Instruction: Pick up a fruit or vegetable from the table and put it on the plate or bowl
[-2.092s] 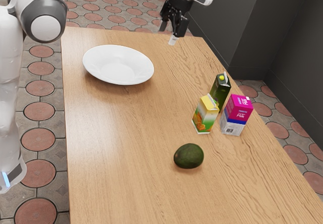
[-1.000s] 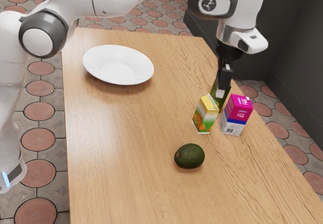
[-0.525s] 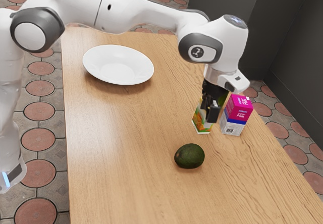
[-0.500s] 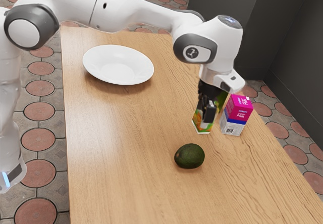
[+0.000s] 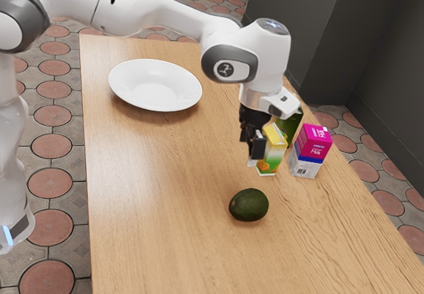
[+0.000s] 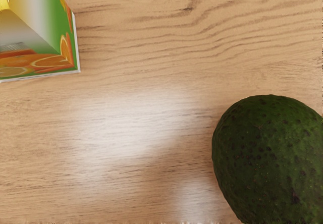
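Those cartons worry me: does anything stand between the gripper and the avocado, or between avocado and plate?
Nothing visible does. The gripper hangs beside the yellow carton, with bare table from it to the avocado and on to the plate.

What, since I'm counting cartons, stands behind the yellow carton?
A dark green carton stands just behind the yellow carton; the arm covers its top, the yellow carton its base.
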`<action>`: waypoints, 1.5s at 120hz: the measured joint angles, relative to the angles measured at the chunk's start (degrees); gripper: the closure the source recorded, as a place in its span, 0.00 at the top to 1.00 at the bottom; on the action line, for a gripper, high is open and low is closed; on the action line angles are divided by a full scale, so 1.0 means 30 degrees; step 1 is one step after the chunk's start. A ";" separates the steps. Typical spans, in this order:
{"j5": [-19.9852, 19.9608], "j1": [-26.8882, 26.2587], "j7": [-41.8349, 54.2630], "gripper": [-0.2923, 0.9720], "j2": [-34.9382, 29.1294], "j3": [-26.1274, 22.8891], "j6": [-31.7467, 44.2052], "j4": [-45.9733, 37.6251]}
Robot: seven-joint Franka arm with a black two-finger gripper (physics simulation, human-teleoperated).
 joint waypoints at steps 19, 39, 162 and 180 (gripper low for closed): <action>-0.0151 -0.0017 -0.0352 0.77 -0.0531 -0.0136 0.0207 -0.0536; -0.0263 -0.0046 -0.0641 0.77 -0.0608 -0.0656 0.0315 -0.0856; -0.0337 -0.0487 -0.1751 0.77 0.0862 -0.0892 0.1870 -0.1340; -0.0319 -0.0531 -0.1870 0.77 0.1230 -0.0901 0.2163 -0.1296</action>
